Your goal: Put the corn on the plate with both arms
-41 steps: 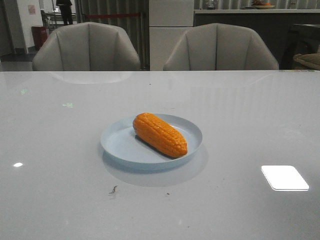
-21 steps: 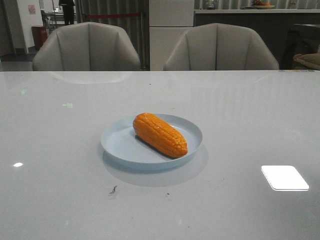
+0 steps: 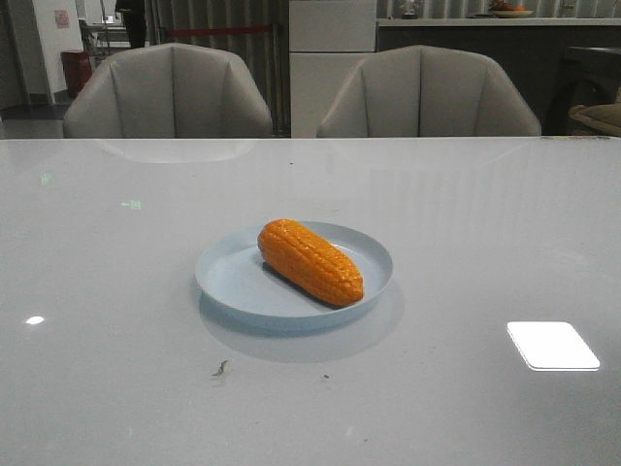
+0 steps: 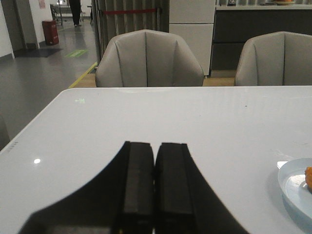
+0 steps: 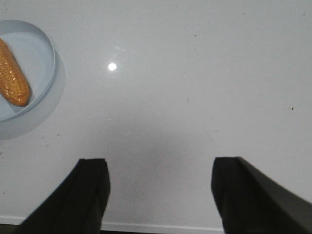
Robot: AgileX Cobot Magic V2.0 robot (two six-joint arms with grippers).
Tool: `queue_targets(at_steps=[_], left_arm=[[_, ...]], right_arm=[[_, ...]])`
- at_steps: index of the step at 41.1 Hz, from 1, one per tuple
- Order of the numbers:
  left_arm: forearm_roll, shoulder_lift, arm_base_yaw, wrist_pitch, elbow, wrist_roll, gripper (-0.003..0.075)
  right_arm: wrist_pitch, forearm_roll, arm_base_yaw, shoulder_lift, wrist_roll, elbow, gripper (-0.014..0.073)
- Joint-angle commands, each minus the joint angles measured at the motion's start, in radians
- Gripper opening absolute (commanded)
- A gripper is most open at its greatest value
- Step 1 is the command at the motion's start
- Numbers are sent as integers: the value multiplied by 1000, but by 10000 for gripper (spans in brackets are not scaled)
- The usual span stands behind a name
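The orange corn (image 3: 310,260) lies on the pale-blue plate (image 3: 233,283) at the middle of the table, slanting from back left to front right. No arm shows in the front view. In the left wrist view my left gripper (image 4: 155,146) is shut and empty, above bare table, with the plate's rim (image 4: 287,168) and a sliver of corn (image 4: 309,176) off to one side. In the right wrist view my right gripper (image 5: 161,165) is open and empty above bare table near the front edge; the plate (image 5: 41,46) with the corn (image 5: 13,80) lies apart from it.
The white glossy table (image 3: 466,243) carries a bright light reflection (image 3: 552,345) at front right and small dark specks (image 3: 221,368) in front of the plate. Two grey chairs (image 3: 167,92) (image 3: 427,92) stand behind the far edge.
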Motion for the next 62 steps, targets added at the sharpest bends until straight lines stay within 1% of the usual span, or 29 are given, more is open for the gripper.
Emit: queue_targets(at_steps=[1, 7, 9, 12, 18, 45, 51, 54, 56, 58, 62], left_arm=[[3, -106, 1, -97, 47, -11, 94], [3, -245, 1, -99, 157, -11, 94], [-1, -258, 1, -130, 196, -11, 94], [-7, -250, 1, -49, 188, -11, 94], [-7, -252, 1, -25, 192, -11, 94], [-7, -252, 1, -25, 192, -11, 94], [-7, -252, 1, -25, 192, -11, 94], [-7, -252, 1, -25, 192, -11, 94], [-7, -252, 1, -25, 192, -11, 94], [-7, -252, 1, -25, 192, -11, 94], [-7, -252, 1, -25, 192, -11, 94]], right_arm=[[-58, 1, -8, -8, 3, -26, 552], [-58, 1, -8, -8, 3, -26, 552], [-58, 1, -8, -8, 3, -26, 552], [-57, 1, -8, -8, 3, -26, 552], [-62, 1, -8, -8, 3, -26, 552], [-64, 1, -8, -8, 3, -26, 552], [-120, -29, -8, -69, 2, 15, 547], [-155, -30, -7, -125, 2, 45, 519], [-188, -30, -7, -171, 2, 72, 477], [-230, -30, -6, -221, 2, 104, 416], [-332, -29, -3, -323, 2, 169, 254]])
